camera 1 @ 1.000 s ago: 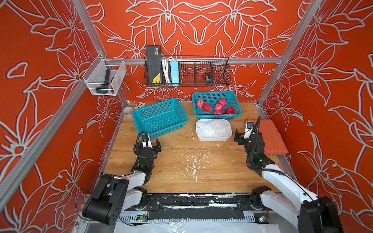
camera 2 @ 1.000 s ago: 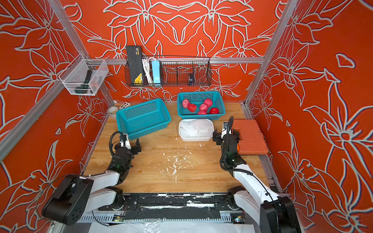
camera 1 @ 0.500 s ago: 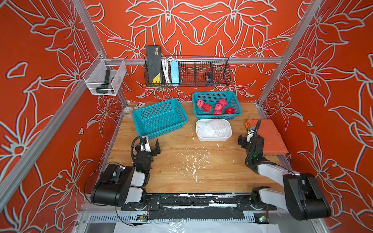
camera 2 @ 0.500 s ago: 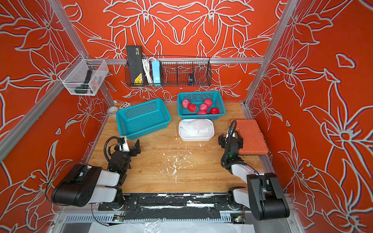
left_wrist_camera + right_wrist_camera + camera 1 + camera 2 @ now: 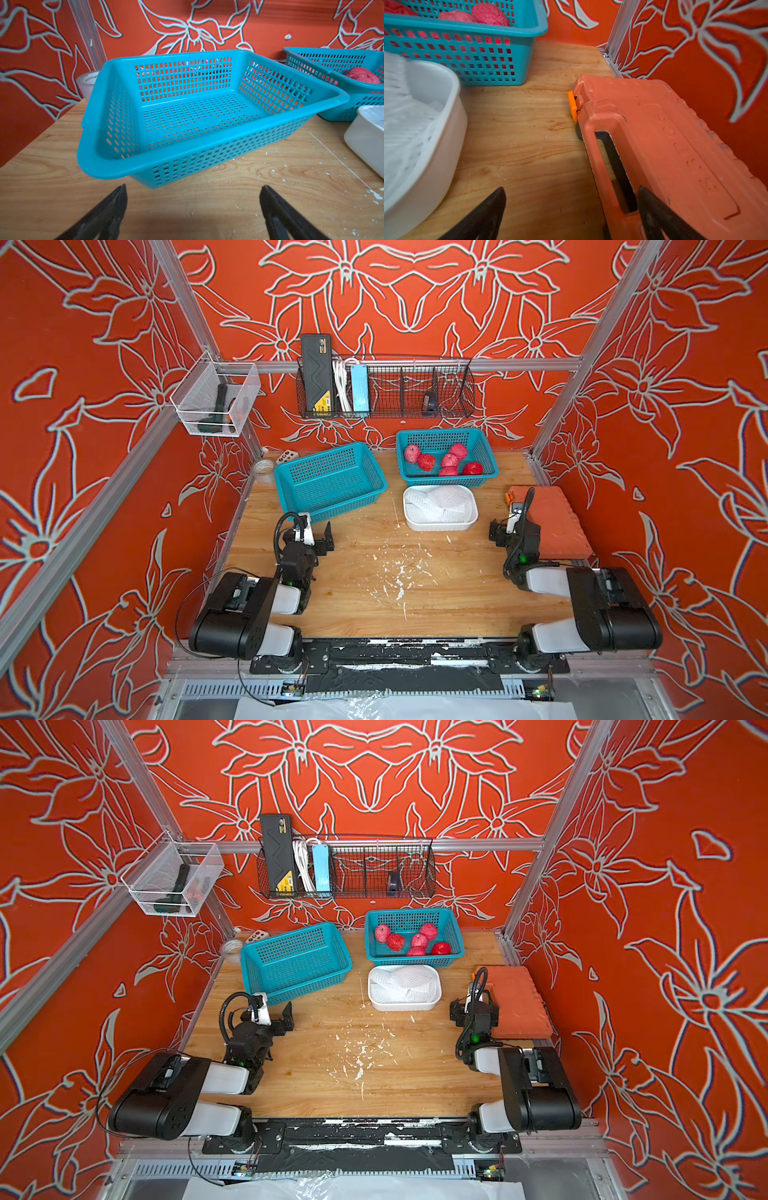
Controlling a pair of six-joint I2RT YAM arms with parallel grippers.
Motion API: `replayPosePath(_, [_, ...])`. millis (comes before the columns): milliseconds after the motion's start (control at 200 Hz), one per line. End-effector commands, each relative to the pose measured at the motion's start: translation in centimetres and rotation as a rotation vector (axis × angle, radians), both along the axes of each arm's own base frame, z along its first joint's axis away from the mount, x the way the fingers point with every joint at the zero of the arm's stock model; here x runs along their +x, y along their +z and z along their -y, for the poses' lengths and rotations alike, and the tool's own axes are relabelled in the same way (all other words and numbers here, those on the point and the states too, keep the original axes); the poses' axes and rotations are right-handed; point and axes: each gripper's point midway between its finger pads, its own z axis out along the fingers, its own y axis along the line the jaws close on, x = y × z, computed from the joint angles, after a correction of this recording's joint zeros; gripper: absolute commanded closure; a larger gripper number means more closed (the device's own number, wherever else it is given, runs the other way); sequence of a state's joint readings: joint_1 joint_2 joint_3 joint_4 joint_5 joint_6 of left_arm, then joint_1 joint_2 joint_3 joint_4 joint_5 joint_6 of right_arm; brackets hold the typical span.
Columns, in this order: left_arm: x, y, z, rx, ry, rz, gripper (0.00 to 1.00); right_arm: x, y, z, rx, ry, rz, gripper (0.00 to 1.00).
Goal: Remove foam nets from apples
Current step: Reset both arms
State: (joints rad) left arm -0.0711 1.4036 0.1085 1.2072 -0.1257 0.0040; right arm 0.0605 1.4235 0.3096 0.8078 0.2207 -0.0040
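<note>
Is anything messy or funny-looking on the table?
Yes, white flakes are scattered over the middle of the table, maybe torn foam bits. The empty basket also sits turned crooked, unlike the straight apple basket.

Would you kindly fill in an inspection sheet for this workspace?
Surface: wooden table, white flecks mid-table.
Job's things: six apples in far basket, most look netted; loose nets in white tray.
Clutter: empty basket, orange case, tape roll.
End effectors: left end effector open, empty, facing empty basket; right end effector open, empty, by case.
Cables: left wrist loop, right wrist loop; white cord in wall rack.
Surroundings: floral walls, clear bin.
</note>
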Motion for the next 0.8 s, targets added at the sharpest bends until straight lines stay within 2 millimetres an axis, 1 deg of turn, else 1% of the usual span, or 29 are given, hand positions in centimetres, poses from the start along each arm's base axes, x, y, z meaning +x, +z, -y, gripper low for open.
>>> replayPosePath(0, [0.3,0.3,0.4,0.012,-0.020,0.009,0.03,0.3,0.6,-0.5,0.015,0.020,0.015,0.02])
replayPosePath(210, [0.2,0.4,0.3,0.013,-0.018,0.014,0.03,0.4,0.7,-0.6,0.016,0.022,0.019,0.02])
replayPosePath(270, [-0.5,0.7,0.4,0.014,-0.024,0.040,0.03,0.4,0.6,-0.5,0.015,0.021,0.015,0.02])
replayPosePath(340, [-2.0,1.4,0.8,0.018,-0.052,0.095,0.03,0.4,0.6,-0.5,0.016,0.021,0.017,0.02])
replayPosePath(390, [-2.5,1.8,0.8,0.018,-0.058,0.119,0.03,0.4,0.7,-0.5,0.017,0.021,0.019,0.02])
replayPosePath(450, [-1.8,1.3,1.2,0.022,-0.076,0.090,0.03,0.4,0.7,-0.5,0.016,0.021,0.018,0.02])
replayPosePath(530, [0.5,0.3,1.2,0.025,-0.070,0.004,0.03,0.4,0.7,-0.5,0.016,0.021,0.018,0.02])
replayPosePath(606, [-0.1,0.5,1.0,0.017,-0.070,0.022,0.03,0.4,0.7,-0.5,0.016,0.021,0.018,0.02])
replayPosePath(656, [0.3,0.3,1.1,0.020,-0.077,0.008,0.03,0.4,0.7,-0.5,0.016,0.020,0.019,0.02])
replayPosePath(796, [0.3,0.3,1.2,0.018,-0.077,0.006,0.03,0.4,0.6,-0.5,0.015,0.021,0.016,0.02])
